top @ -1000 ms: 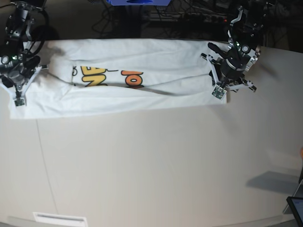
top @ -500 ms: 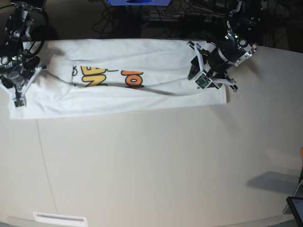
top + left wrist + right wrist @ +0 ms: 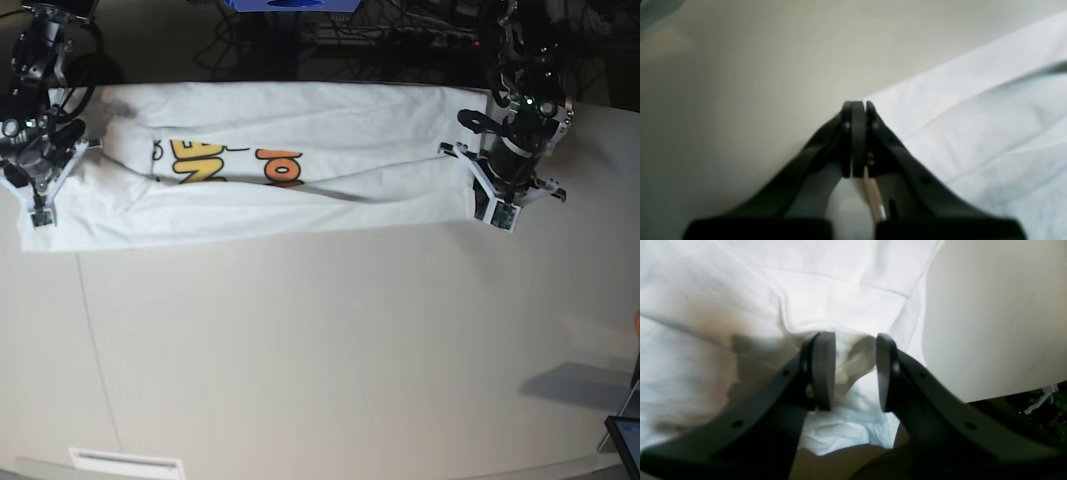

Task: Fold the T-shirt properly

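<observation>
The white T-shirt lies stretched along the table's far side, with yellow and orange print showing at its middle. At its right end my left gripper is shut. In the left wrist view its tips meet the corner of the T-shirt, and a pale strip shows between the fingers behind the tips. At the left end my right gripper stands open. In the right wrist view a rumpled fold of the T-shirt rises between its fingers.
The beige table stretches toward the near edge. A dark screen corner sits at the lower right and a white label at the lower left. Cables lie behind the far edge.
My left arm swung in over the shirt's right end, then back out to its right edge, and its jaws closed. The right arm has not moved.
</observation>
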Tool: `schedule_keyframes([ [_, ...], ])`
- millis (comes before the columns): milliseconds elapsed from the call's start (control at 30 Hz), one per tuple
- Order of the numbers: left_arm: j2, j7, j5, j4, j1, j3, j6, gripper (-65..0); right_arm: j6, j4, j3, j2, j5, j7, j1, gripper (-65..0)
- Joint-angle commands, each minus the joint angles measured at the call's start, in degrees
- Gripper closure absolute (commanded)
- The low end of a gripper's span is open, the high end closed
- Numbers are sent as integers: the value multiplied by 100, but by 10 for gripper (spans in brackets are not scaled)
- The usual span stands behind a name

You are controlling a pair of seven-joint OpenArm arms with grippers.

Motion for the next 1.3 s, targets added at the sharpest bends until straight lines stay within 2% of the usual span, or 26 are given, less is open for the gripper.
schedule_keyframes([
  [0, -73, -165, -72, 92, -64, -38, -27, 0, -6, 95, 18, 74, -23, 88, 46, -199],
  [100, -134, -165, -72, 136, -46, -47, -27, 0, 152, 139, -167, 65, 4, 440, 11, -197],
  [300, -345, -165, 77, 65, 77, -161, -9, 0, 996, 245, -1037, 109, -23, 1574, -200, -197],
  [433, -451, -183, 833, 83, 235, -293, -36, 0, 1040, 262, -1556, 127, -23, 1987, -191, -197],
  [567, -521, -192, 1545, 197, 587, -284, -36, 0, 1040, 368, -2259, 311, -23, 2321, -94, -197],
  [633, -460, -192, 1914, 250, 807, -293, -18, 0, 1040, 368, -2681, 408, -23, 2277, 55, -197],
  [767, 6, -192, 2433, 268, 1097, -381, -18, 0, 1031, 368, -3314, 426, -23, 2180, 310, -197],
  [900, 481, -201, 2486, 294, 1220, -715, -18, 0, 1031, 368, -3956, 408, -23, 1829, 583, -197],
  [1067, 657, -209, 2477, 294, 1325, -724, -27, 0, 1005, 368, -4782, 382, -23, 1292, 820, -197],
  [1267, 745, -209, 2477, 294, 1308, -724, -27, 0, 416, 368, -5020, 12, -23, 941, 794, -197],
])
